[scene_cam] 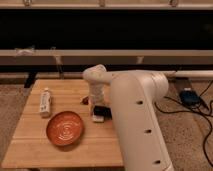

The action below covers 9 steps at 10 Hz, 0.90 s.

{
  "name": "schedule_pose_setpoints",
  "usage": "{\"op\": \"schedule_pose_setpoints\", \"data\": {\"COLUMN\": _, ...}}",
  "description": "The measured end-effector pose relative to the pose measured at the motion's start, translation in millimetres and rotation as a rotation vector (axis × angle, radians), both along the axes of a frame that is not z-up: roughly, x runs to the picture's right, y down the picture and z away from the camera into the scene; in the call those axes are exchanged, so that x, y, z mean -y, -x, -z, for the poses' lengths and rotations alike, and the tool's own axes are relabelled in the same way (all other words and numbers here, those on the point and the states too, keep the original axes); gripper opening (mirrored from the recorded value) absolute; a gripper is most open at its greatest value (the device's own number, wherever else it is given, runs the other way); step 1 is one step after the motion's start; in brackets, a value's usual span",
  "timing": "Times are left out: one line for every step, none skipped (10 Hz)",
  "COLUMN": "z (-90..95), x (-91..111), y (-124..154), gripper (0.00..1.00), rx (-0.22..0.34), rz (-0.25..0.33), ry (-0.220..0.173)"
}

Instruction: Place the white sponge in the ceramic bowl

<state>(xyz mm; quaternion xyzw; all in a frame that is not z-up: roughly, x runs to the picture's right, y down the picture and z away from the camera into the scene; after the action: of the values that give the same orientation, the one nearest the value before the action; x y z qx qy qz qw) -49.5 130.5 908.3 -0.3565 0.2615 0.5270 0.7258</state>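
The white sponge is a small off-white block lying on the wooden table, just right of the ceramic bowl. The bowl is shallow and orange-red with a pale pattern inside, and it sits at the table's front middle. My gripper is down at the sponge, its dark end right on top of it and covering its far part. The big white arm rises from the gripper and fills the right of the view.
A long narrow white bar-shaped object with dark marks lies at the left of the wooden table. A small dark red item sits beside the arm's wrist. Cables and a blue box lie on the floor at right.
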Motion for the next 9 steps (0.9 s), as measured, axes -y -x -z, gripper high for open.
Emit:
{"op": "schedule_pose_setpoints", "data": {"z": 3.2, "x": 4, "y": 2, "gripper": 0.36, "rx": 0.001, "rz": -0.004, "ry": -0.017}}
{"op": "schedule_pose_setpoints", "data": {"z": 8.5, "x": 7, "y": 4, "gripper": 0.25, "rx": 0.000, "rz": -0.002, "ry": -0.029}}
{"op": "schedule_pose_setpoints", "data": {"z": 12.3, "x": 10, "y": 6, "gripper": 0.16, "rx": 0.002, "rz": 0.001, "ry": -0.040}}
{"op": "schedule_pose_setpoints", "data": {"z": 15.9, "x": 13, "y": 10, "gripper": 0.05, "rx": 0.005, "rz": 0.008, "ry": -0.054}}
{"op": "schedule_pose_setpoints", "data": {"z": 19.4, "x": 18, "y": 15, "gripper": 0.01, "rx": 0.009, "rz": 0.015, "ry": -0.072}}
{"op": "schedule_pose_setpoints", "data": {"z": 23.9, "x": 24, "y": 20, "gripper": 0.00, "rx": 0.014, "rz": 0.026, "ry": -0.096}}
{"op": "schedule_pose_setpoints", "data": {"z": 27.0, "x": 29, "y": 26, "gripper": 0.00, "rx": 0.023, "rz": 0.028, "ry": -0.120}}
{"op": "schedule_pose_setpoints", "data": {"z": 31.0, "x": 39, "y": 30, "gripper": 0.00, "rx": 0.032, "rz": 0.039, "ry": -0.160}}
{"op": "schedule_pose_setpoints", "data": {"z": 37.5, "x": 50, "y": 36, "gripper": 0.00, "rx": 0.047, "rz": 0.042, "ry": -0.194}}
